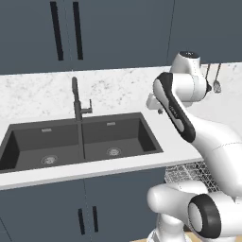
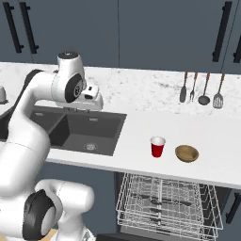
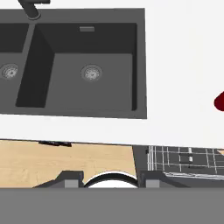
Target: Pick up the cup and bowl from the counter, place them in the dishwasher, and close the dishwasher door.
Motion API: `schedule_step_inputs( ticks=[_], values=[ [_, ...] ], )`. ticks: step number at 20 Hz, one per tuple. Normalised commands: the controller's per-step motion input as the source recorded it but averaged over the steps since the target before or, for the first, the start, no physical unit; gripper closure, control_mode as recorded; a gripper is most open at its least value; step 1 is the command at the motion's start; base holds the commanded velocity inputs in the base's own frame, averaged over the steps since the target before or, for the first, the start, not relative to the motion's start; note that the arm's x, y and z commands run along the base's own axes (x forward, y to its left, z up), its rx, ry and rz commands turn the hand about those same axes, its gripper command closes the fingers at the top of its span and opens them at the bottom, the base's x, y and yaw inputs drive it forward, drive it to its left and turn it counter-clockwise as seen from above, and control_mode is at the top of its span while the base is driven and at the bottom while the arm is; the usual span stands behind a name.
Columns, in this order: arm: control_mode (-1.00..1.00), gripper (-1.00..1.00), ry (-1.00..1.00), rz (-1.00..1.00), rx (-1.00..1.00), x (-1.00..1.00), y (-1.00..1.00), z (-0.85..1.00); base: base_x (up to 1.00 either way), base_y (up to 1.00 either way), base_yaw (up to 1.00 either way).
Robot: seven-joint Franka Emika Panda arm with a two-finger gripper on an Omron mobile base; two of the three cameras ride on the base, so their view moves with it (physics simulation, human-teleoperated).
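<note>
Sink: black double basin was sunk into the long plain white counter, left of the other task things; a dark tall faucet rose behind the divider between the basins.
Arm: white Franka arm bent above the sink, its hand over the right basin.
Gripper: two-finger gripper hung over the counter's front edge; its dark fingertips stood apart with nothing between them, holding nothing, roughly half spread.
Cup: small red cup with a white rim stood upright on the counter, right of the sink, well apart from the gripper; in the hand view only a red sliver showed at the right edge.
Bowl: small shallow golden-brown wooden bowl sat just beside the cup on its right, not touching it.
Dishwasher: open machine below the cup and bowl, its silver wire rack pulled out under the counter edge; the door itself could not be made out.
Utensils: four hanging tools lined the speckled marble backsplash above the bowl.
</note>
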Motion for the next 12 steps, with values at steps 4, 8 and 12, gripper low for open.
schedule_step_inputs(
  ticks=[4,8,12],
  values=[
    [-1.00,-1.00,0.00,0.00,0.02,-0.12,-0.71,-0.06,0.00,0.00,0.00],
    [-1.00,-1.00,0.00,0.00,0.00,-0.23,-1.00,-0.29,0.00,0.00,0.00],
    [-1.00,-1.00,0.00,0.00,-0.01,-0.06,-1.00,-0.34,0.00,0.00,0.00]
  ],
)
